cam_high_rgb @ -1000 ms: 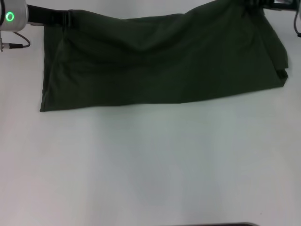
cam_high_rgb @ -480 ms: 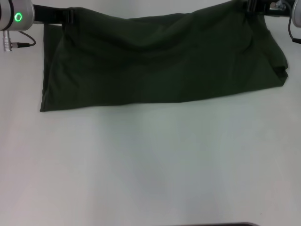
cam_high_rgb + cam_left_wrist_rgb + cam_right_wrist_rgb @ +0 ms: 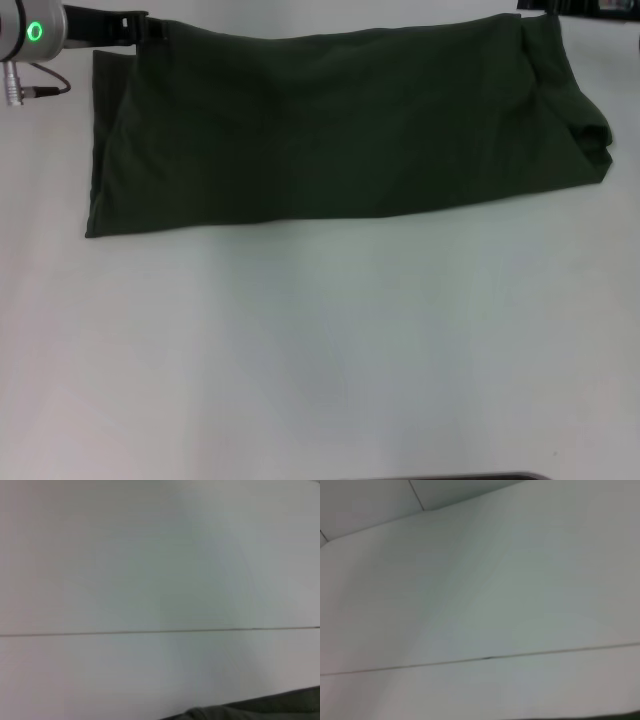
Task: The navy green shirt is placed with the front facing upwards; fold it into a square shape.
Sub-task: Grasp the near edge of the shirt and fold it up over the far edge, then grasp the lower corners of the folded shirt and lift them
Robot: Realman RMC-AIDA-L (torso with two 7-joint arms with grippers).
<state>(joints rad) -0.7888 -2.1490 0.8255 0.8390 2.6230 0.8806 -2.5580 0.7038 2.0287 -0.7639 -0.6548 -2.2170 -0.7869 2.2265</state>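
Head view, read from left to right: the left gripper point(image 3: 150, 27) sits at the far-left top corner, a black finger assembly reaching out from a silver wrist with a glowing green ring light point(image 3: 35, 31) and a thin dark cable point(image 3: 35, 92) looping below it. Its black tips meet the far-left corner of the large dark olive-green cotton shirt point(image 3: 340, 130); whether the jaws are pinching the cloth or merely touching it cannot be told. The shirt lies on the white table point(image 3: 320, 350) as a wide folded band stretching across the far half of the surface, its near edge running nearly straight from the left corner and rising slightly toward the right. No lettering shows on the upward face. At the right end the fabric bunches into a rounded fold with a small doubled lip at the near corner. Above that end, at the top edge, only a dark sliver of the right gripper point(image 3: 540, 8) appears, touching or just above the shirt's far-right corner; its jaw state cannot be told. Left wrist view shows mostly white table crossed by a thin seam line point(image 3: 160, 630), with a strip of olive cloth at one edge. Right wrist view shows the white surface, similar seams and a thin strip of dark cloth at the bottom edge.
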